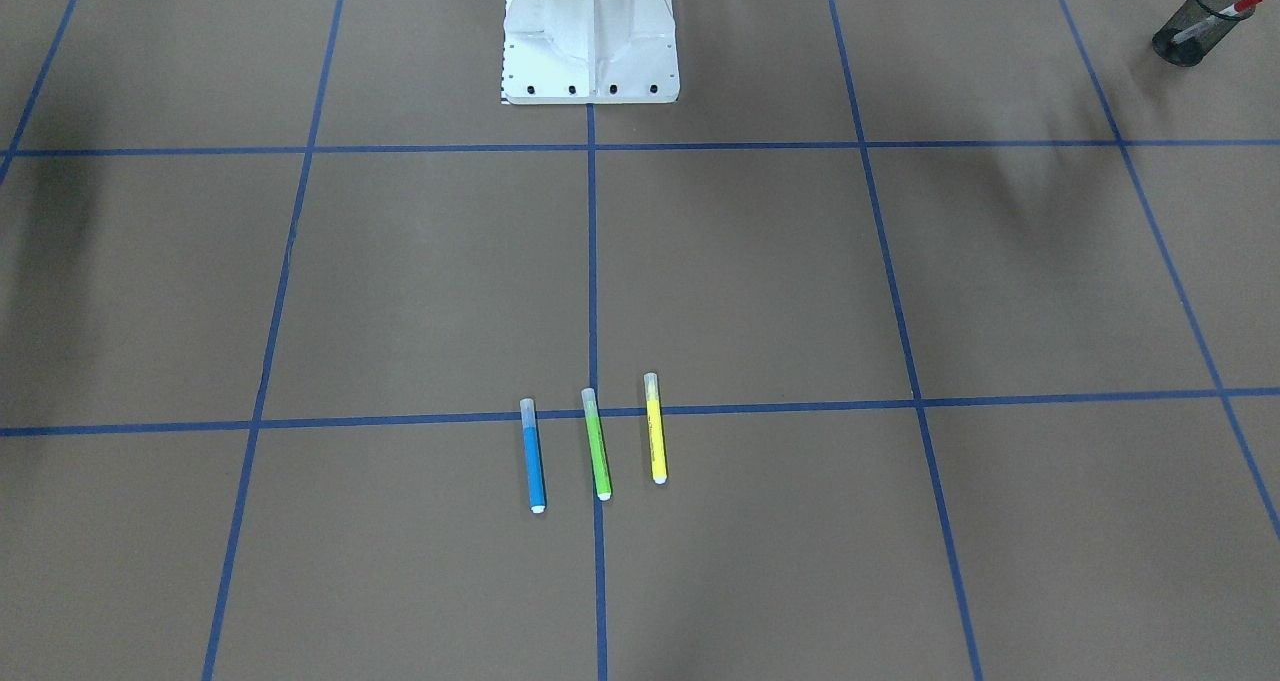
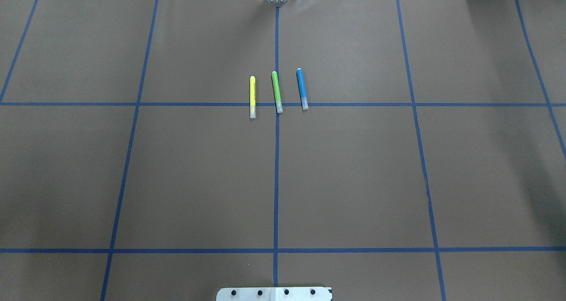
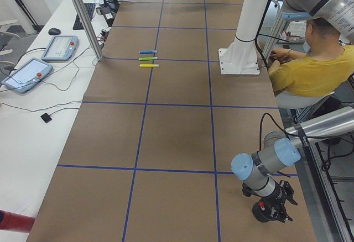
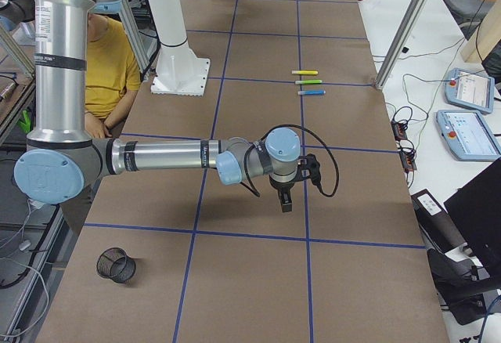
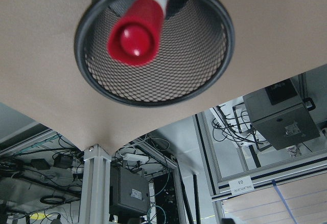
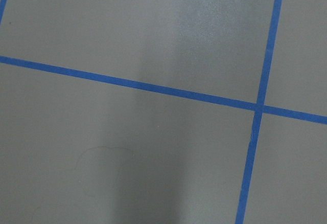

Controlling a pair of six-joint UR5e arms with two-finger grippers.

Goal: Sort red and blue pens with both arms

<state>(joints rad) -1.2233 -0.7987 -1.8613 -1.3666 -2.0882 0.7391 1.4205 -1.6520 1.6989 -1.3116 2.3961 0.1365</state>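
Hanging the left gripper (image 3: 272,204) just over the cup (image 5: 204,75) at the table's left end; cannot tell whether fingers are apart or together. Looking down through the left wrist camera into that cup at the red pen (image 5: 135,37), leaning inside with its red end up. Hovering the right gripper (image 4: 286,202) high above bare table (image 4: 258,280); likewise cannot tell whether apart or together. Showing the blue pen (image 2: 302,89) lying flat at 12 o'clock from the base (image 2: 274,294) and at 3 o'clock of the green pen (image 2: 277,92), with the yellow pen (image 2: 252,97) at 9 o'clock, all three roughly parallel and apart, crossing a tape line. Showing a second cup (image 4: 116,265) standing at the right end.
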